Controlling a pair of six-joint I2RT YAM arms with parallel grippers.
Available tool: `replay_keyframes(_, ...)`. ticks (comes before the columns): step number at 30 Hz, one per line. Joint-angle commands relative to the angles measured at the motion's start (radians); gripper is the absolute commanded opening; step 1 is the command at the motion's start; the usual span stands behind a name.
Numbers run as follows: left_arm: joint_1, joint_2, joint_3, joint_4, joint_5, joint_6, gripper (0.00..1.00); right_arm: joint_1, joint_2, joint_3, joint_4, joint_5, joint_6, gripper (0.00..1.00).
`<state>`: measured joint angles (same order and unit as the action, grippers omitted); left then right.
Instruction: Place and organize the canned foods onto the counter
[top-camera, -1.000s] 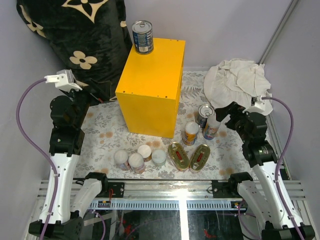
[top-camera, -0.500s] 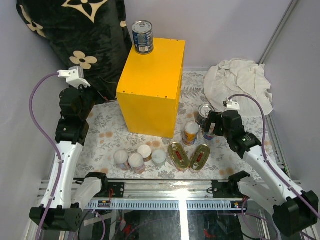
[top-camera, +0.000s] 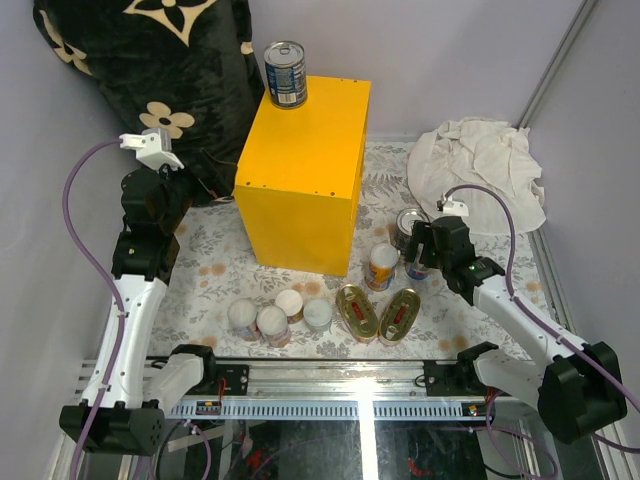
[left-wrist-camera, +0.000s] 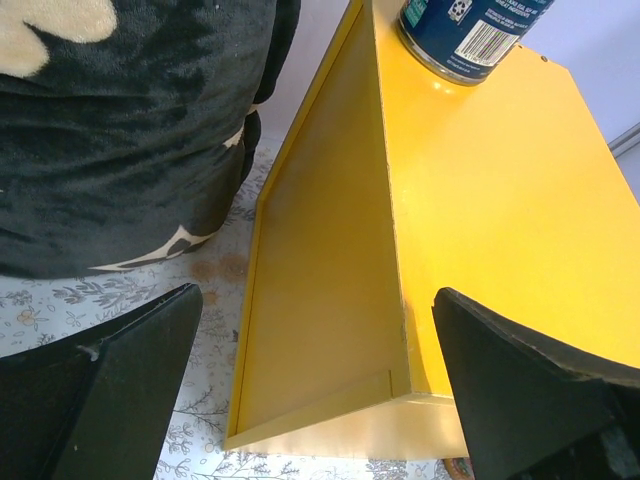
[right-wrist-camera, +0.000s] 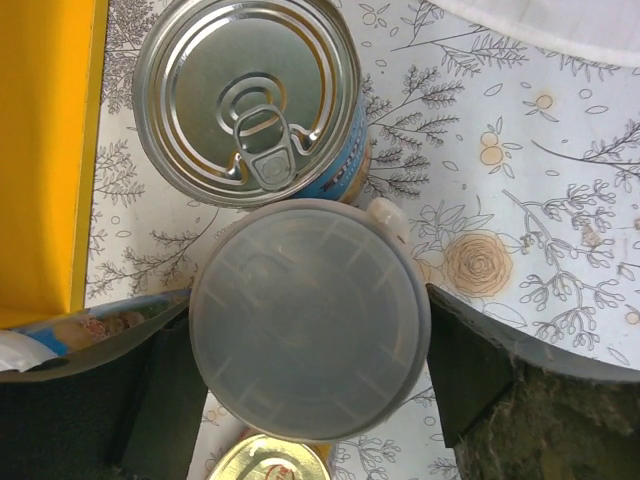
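Change: right gripper (right-wrist-camera: 315, 390) has been lowered over white-lidded can (right-wrist-camera: 308, 315), at 4 o'clock of counter (top-camera: 300, 170).
Jaws: spread astride it, so a grasp is judged next.
Idle: left gripper (left-wrist-camera: 320, 390) is held wide, empty.

Pale lilac walls (top-camera: 450, 60); floral mat (top-camera: 210, 250); black flowered blanket (top-camera: 130, 70); crumpled white cloth (top-camera: 480, 165).

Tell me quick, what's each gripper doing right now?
Left gripper: open, empty, facing the yellow cabinet.
Right gripper: open, straddling the white-lidded can, not yet clamped.
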<state>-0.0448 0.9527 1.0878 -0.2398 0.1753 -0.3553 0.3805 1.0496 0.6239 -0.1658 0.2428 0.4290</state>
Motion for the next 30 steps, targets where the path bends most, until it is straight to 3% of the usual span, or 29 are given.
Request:
replay_keyframes(1, 0.005, 0.007, 0.043, 0.03, -0.012, 0.043, 1.0, 0.006, 0.013, 0.003, 0.075, 0.039, -0.004, 0.77)
replay_keyframes(5, 0.005, 0.01, 0.045, 0.036, -0.021, 0.054, 1.0, 0.007, 0.006, 0.013, 0.077, 0.062, -0.025, 0.56)
replay_keyframes(8, 0.005, 0.012, 0.043, 0.045, -0.021, 0.062, 1.0, 0.007, -0.01, 0.064, 0.049, 0.061, -0.039, 0.33)
replay_keyframes(15, 0.006, 0.007, 0.037, 0.054, -0.025, 0.09, 1.0, 0.007, -0.008, 0.425, -0.222, 0.097, -0.13, 0.0)
replay_keyframes(20, 0.018, 0.001, 0.03, 0.058, 0.004, 0.101, 1.0, 0.007, 0.057, 0.78, -0.386, 0.123, -0.188, 0.0)
replay_keyframes(24, 0.043, 0.001, 0.028, 0.059, 0.048, 0.106, 1.0, 0.006, 0.208, 1.147, -0.483, -0.029, -0.225, 0.0)
replay_keyframes(30, 0.082, -0.003, 0.014, 0.075, 0.113, 0.095, 1.0, 0.006, 0.573, 1.775, -0.689, -0.228, -0.231, 0.0)
